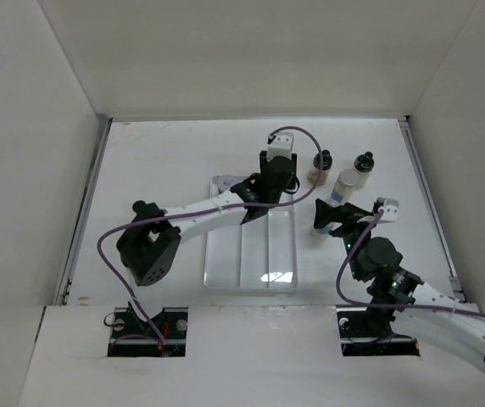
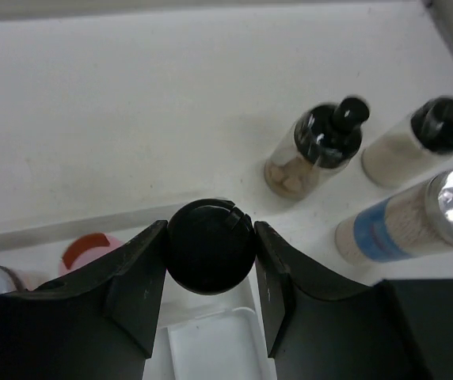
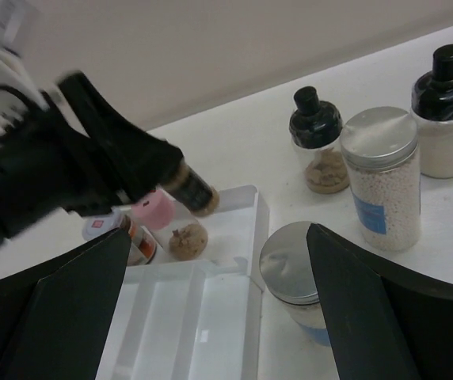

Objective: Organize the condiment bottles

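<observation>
My left gripper (image 2: 211,273) is shut on a black-capped condiment bottle (image 2: 211,245) and holds it tilted over the far right end of the clear tray (image 1: 251,280). In the right wrist view this bottle (image 3: 192,190) hangs above a pink-capped bottle (image 3: 155,210), a red-labelled bottle (image 3: 119,233) and a brown-filled jar (image 3: 188,240) at the tray's far end. My right gripper (image 3: 218,231) is open above a silver-capped jar (image 3: 294,265) just right of the tray. Beyond stand a black-capped brown bottle (image 3: 317,142), a silver-capped blue-labelled jar (image 3: 381,178) and a black-capped white bottle (image 3: 447,111).
White walls (image 1: 47,153) enclose the table on three sides. The three standing bottles cluster right of the tray's far end (image 1: 342,174). The tray's near compartments (image 3: 187,324) hold nothing.
</observation>
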